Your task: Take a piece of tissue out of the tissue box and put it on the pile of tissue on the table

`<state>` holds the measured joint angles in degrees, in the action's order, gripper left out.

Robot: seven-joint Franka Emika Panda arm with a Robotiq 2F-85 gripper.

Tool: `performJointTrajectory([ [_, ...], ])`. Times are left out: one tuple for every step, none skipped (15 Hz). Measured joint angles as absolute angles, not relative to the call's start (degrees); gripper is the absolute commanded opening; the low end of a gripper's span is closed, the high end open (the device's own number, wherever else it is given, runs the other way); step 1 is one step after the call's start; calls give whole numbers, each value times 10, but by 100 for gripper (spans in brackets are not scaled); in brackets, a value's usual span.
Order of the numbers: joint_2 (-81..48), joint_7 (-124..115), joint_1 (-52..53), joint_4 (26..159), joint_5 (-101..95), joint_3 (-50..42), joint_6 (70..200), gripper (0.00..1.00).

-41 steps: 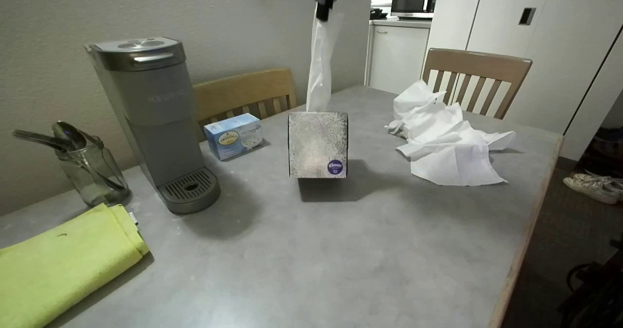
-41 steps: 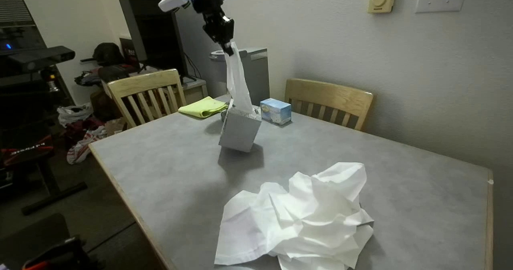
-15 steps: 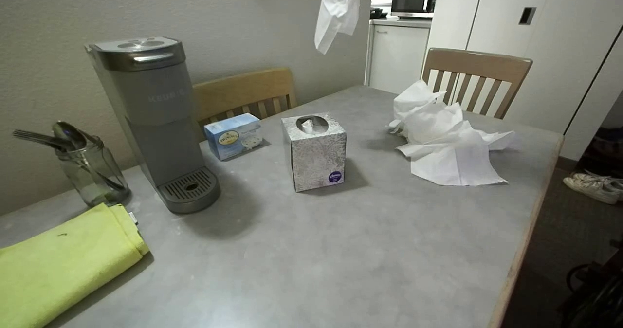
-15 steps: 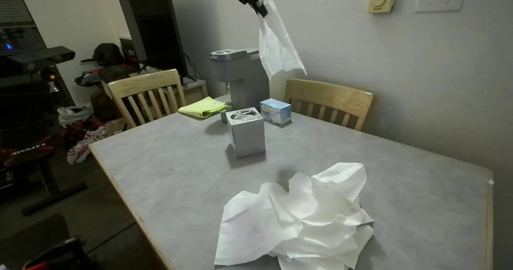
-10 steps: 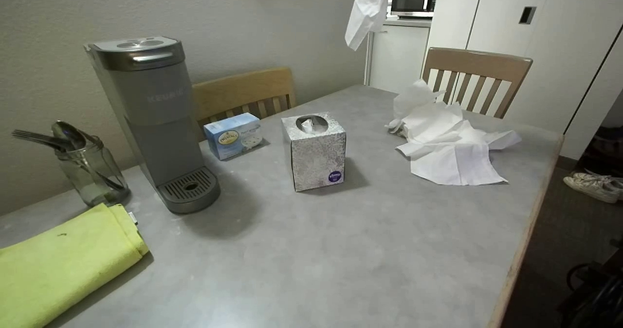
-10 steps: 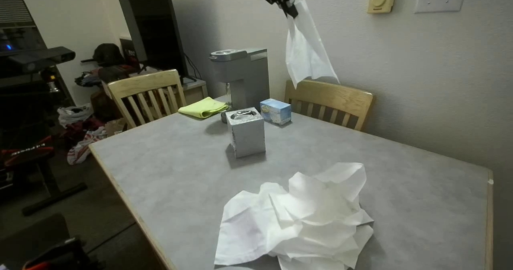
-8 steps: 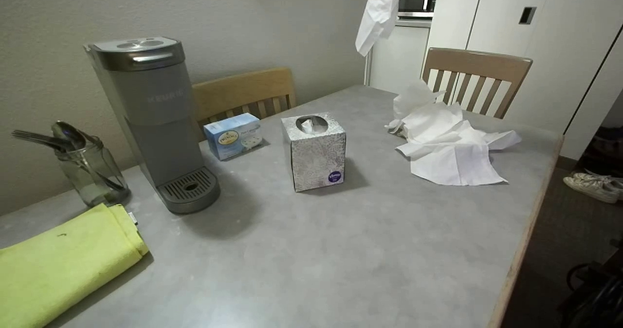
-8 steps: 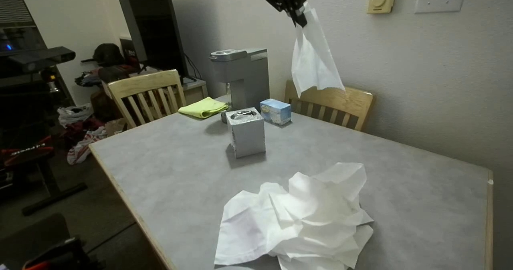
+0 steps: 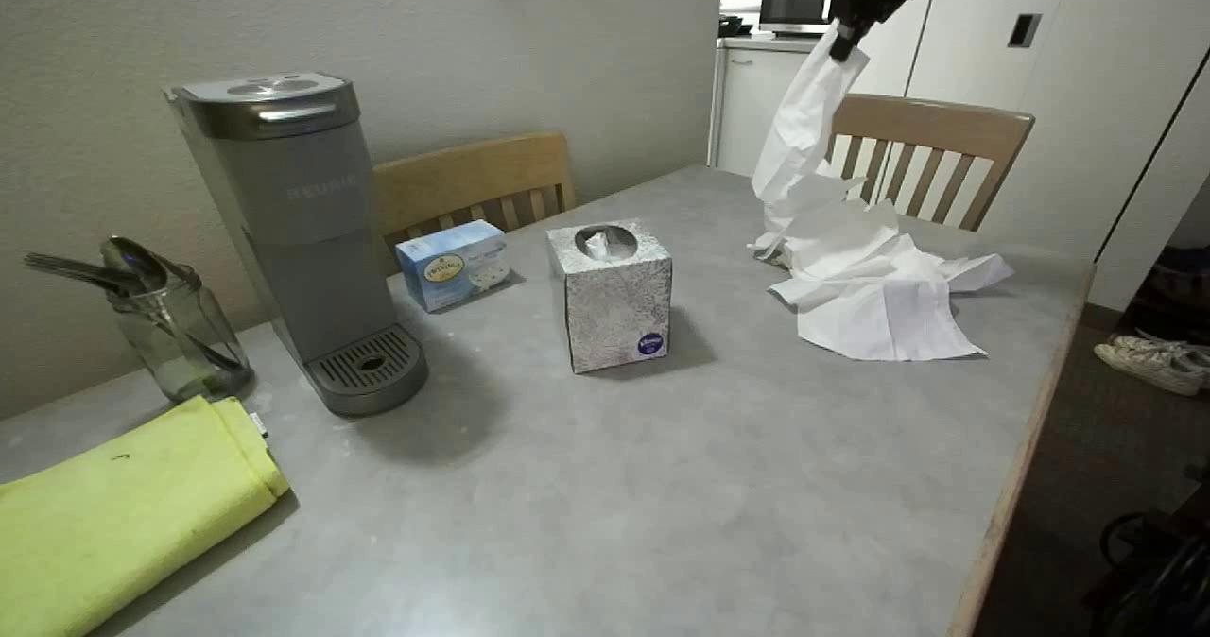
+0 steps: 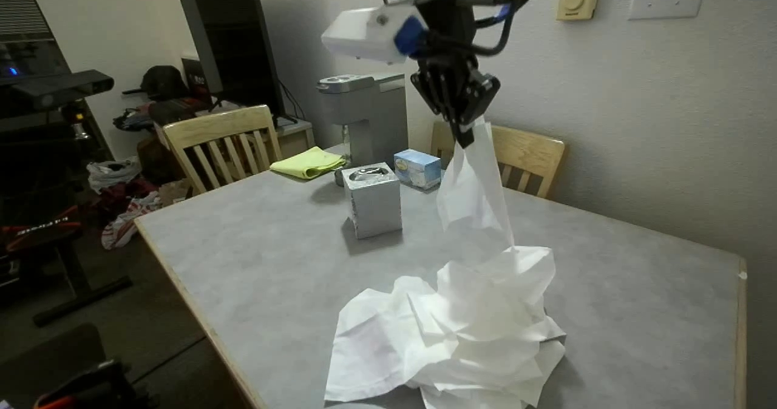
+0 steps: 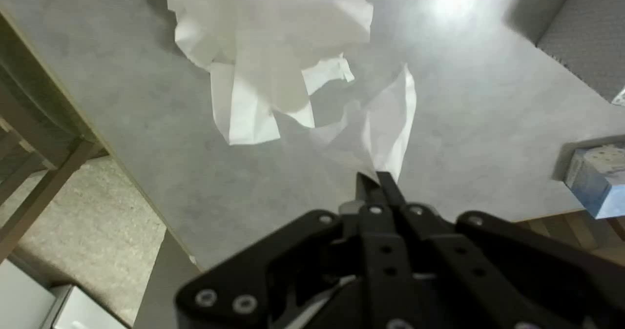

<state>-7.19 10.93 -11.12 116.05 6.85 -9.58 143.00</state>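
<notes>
My gripper is shut on a white tissue, which hangs down from the fingertips. The gripper shows in both exterior views (image 9: 841, 49) (image 10: 465, 138) and in the wrist view (image 11: 375, 178). The held tissue (image 9: 799, 131) (image 10: 476, 187) (image 11: 396, 119) has its lower end at the back part of the white tissue pile (image 9: 889, 287) (image 10: 455, 336) (image 11: 273, 31). I cannot tell whether it touches the pile. The patterned grey-white tissue box (image 9: 619, 311) (image 10: 376, 207) (image 11: 593, 31) stands upright on the table, with a bit of tissue inside its oval opening.
A blue tea box (image 9: 454, 264) stands beside a tall grey coffee maker (image 9: 321, 202). A glass jar with cutlery (image 9: 180, 335) and a folded yellow cloth (image 9: 132, 514) are near it. Wooden chairs (image 9: 931, 127) (image 10: 510, 148) stand at the table's edges.
Earlier the box hung tilted off the table by the tissue. The tissue came free and the box dropped upright. My gripper has carried the tissue over towards the pile and come lower.
</notes>
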Motion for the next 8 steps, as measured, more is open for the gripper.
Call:
performJointTrajectory([
  [-81, 121, -116, 1172, 86, -96, 1438, 0],
  [-90, 131, -121, 1183, 100, -96, 1446, 0],
  [-102, 140, -125, 1192, 113, -96, 1452, 0],
  [-115, 147, -129, 1200, 121, -96, 1459, 0],
  [-129, 152, -132, 1206, 128, -96, 1465, 0],
  [-143, 155, -136, 1210, 133, -96, 1469, 0],
  [-158, 158, -139, 1212, 133, -95, 1472, 0],
  [-172, 159, -142, 1213, 133, -94, 1475, 0],
])
